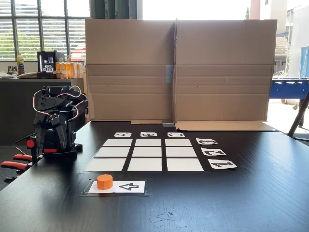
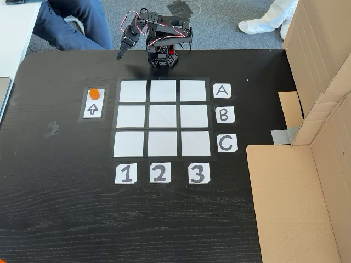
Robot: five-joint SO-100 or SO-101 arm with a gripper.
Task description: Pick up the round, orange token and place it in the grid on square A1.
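Arm (image 2: 164, 41) folded at table edge, end effector (image 2: 119, 55) pointing down.

One fixed view sits low at the table's (image 1: 270, 203) near edge, looking level across the grid (image 1: 148, 154) toward a cardboard wall (image 1: 178, 67), with the arm (image 1: 55, 123) at the left. Another fixed view looks steeply down from above, the arm (image 2: 159, 38) at top centre. Both share the grid (image 2: 162, 118), the number cards (image 2: 159, 173) and the tabletop (image 2: 66, 219).
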